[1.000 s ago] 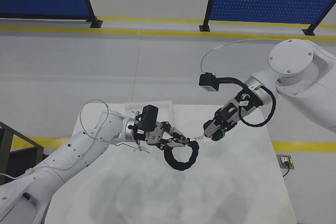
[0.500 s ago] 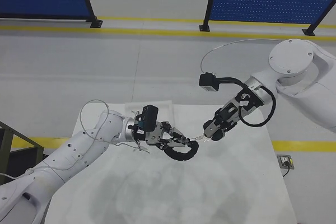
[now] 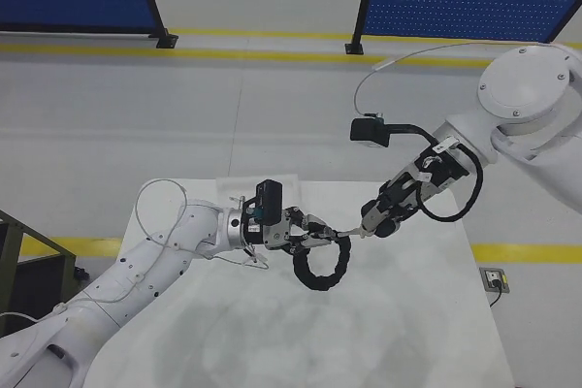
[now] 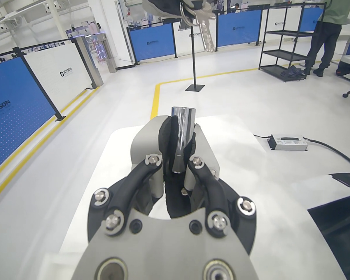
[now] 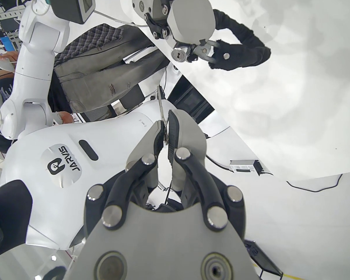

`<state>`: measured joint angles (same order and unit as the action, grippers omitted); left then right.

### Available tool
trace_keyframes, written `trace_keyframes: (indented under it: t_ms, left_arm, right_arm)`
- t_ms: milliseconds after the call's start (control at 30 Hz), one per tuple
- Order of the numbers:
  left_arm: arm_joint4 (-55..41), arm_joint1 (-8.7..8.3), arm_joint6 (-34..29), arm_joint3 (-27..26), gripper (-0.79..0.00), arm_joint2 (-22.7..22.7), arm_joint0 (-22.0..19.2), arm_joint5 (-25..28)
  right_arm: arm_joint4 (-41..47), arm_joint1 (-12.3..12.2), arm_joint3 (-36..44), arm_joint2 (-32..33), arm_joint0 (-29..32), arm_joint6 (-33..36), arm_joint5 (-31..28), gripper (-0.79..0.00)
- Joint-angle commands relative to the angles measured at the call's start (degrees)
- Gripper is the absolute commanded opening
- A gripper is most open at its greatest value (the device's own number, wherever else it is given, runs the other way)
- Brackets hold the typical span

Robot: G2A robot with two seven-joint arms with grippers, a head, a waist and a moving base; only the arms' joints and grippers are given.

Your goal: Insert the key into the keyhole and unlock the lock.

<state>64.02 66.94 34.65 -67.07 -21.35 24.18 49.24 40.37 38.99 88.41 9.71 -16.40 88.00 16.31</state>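
2-handed alignment step, seemingly. Holds lock (image 4: pixel 183 120) clamped in left gripper (image 4: pixel 179 135) above table (image 3: pixel 417 320), keyhole (image 5: pixel 178 56) facing key (image 4: pixel 206 34). Pinches key tight in right gripper (image 5: pixel 165 129), tip near keyhole, not yet inside. Calls next for lining key with keyhole, then straight push, turn.

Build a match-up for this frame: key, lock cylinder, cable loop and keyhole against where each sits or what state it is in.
Things
1. key
2. lock cylinder
3. black cable loop
4. keyhole

Place or state
A. clamped in the left hand
B. empty, facing the right hand
C. pinched in the right hand
D. hanging off the lock cylinder, over the table

Pairs: 1-C, 2-A, 3-D, 4-B
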Motion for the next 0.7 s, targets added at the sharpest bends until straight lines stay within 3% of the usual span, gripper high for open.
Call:
trace_keyframes:
  t_ms: [0, 300, 667]
  left_arm:
    - [-0.24, 0.53, -0.87, 0.17, -0.785, -0.27, 0.15, -0.28]
    - [0.89, 3.29, -3.44, 2.35, -0.785, -0.9, 0.04, -0.06]
    - [2.37, 5.61, -6.1, 5.48, -0.785, -2.56, 0.04, -0.1]
  right_arm:
    - [-0.26, -0.01, 0.18, 0.03, 0.05, 0.0, 0.01, -0.785]
    - [-11.46, -0.29, 0.54, 0.03, 0.73, -0.77, 0.81, -0.785]
    - [-15.48, -0.12, 0.85, 0.03, 1.32, -0.64, 0.7, -0.785]
